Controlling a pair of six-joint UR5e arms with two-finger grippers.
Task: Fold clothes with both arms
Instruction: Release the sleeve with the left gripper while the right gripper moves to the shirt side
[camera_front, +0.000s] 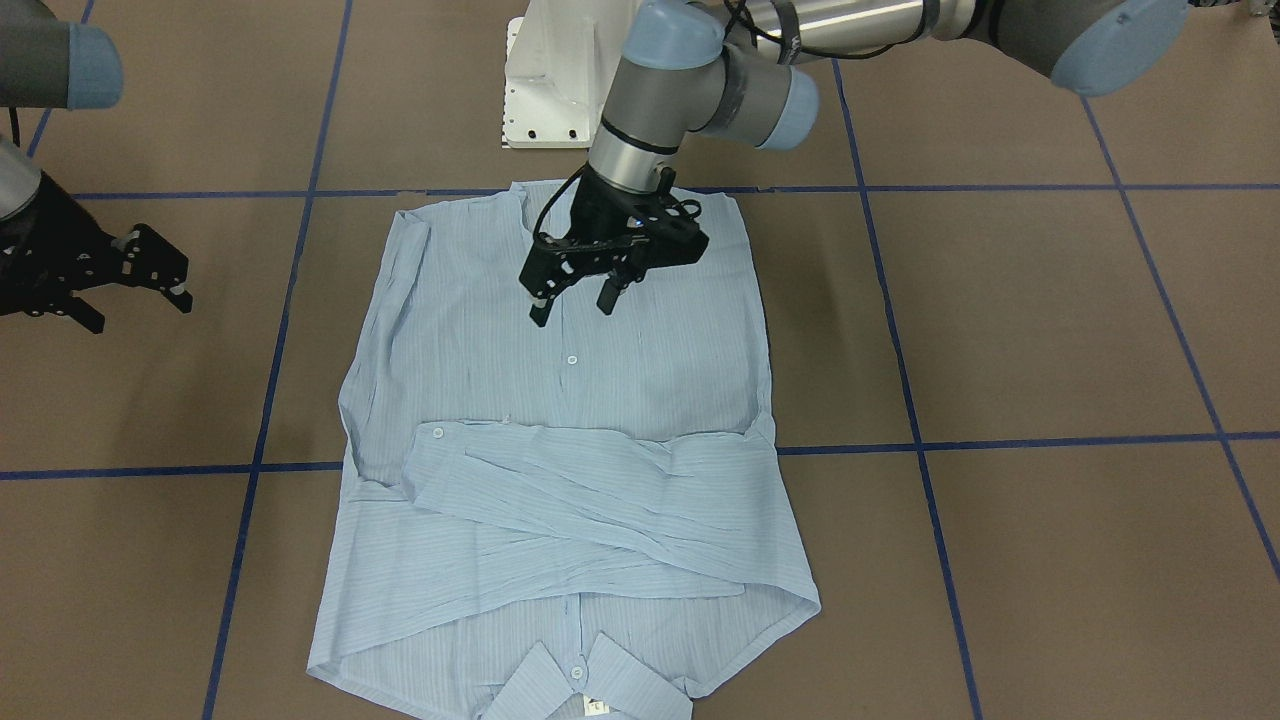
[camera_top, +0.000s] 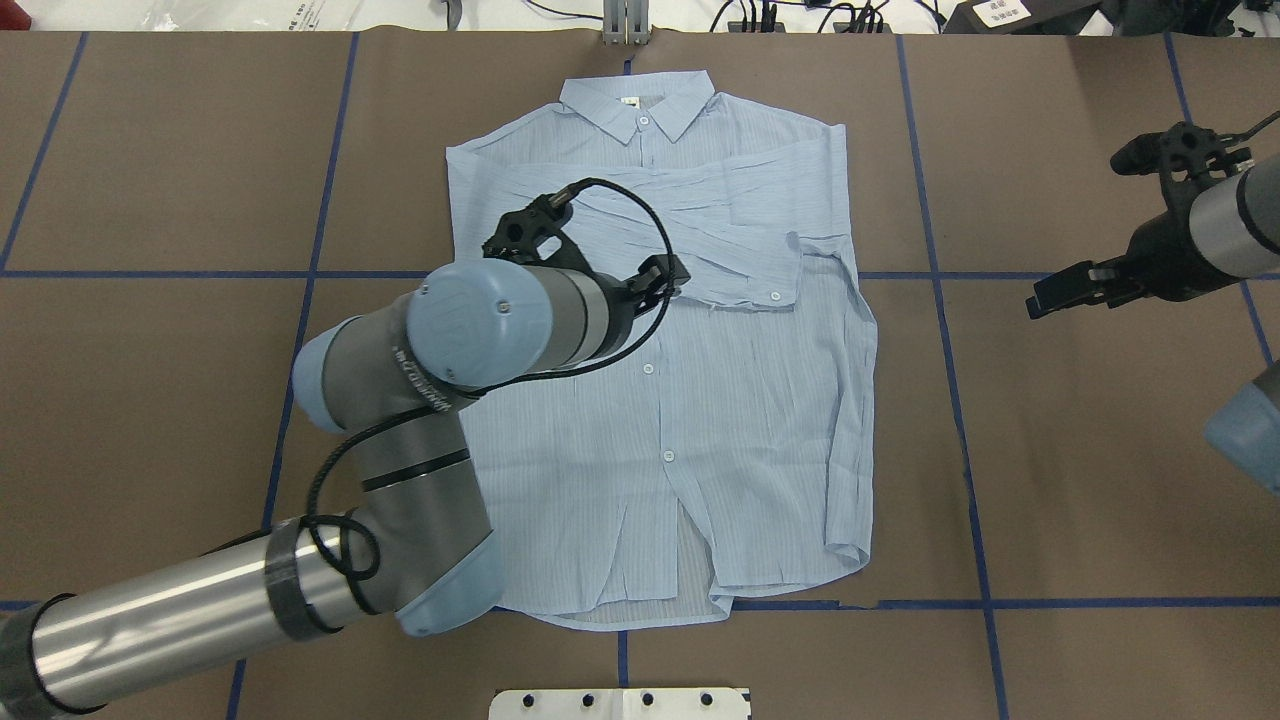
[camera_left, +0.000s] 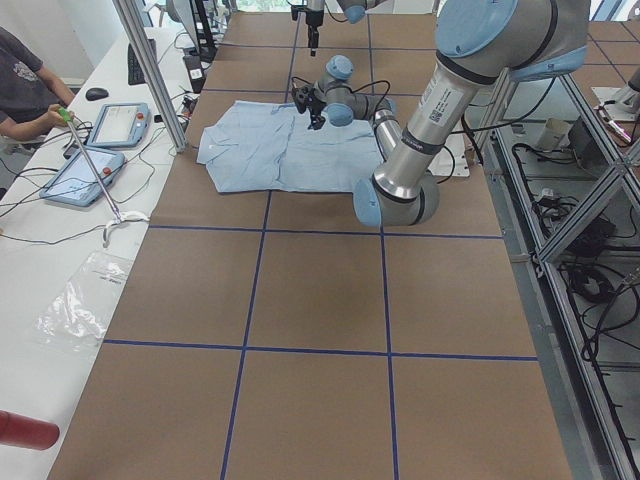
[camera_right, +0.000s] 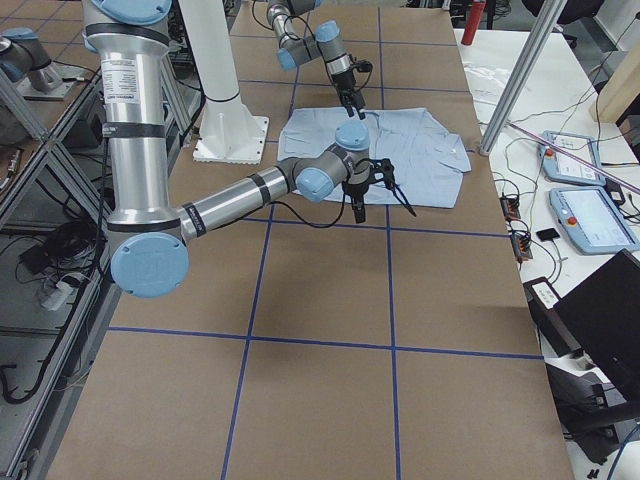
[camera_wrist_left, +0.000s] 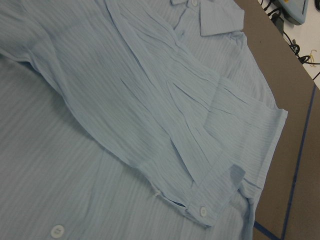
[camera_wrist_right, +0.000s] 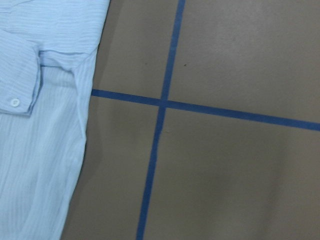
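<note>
The light blue striped shirt (camera_front: 560, 400) lies flat and front up on the brown table, its collar (camera_front: 575, 690) on the side away from the robot base. Both sleeves are folded across the chest (camera_top: 700, 235). My left gripper (camera_front: 572, 310) hangs open and empty just above the shirt's button line, near the middle. My right gripper (camera_front: 138, 312) is open and empty, off the shirt over bare table. The left wrist view shows the folded sleeve and its buttoned cuff (camera_wrist_left: 202, 211). The right wrist view shows the shirt's side edge (camera_wrist_right: 45, 150).
The white pedestal base (camera_front: 550, 90) stands just behind the shirt's hem. Blue tape lines (camera_front: 1000, 440) divide the brown table (camera_front: 1050, 320) into squares. Tablets (camera_left: 95, 150) and a person lie along the table's far edge.
</note>
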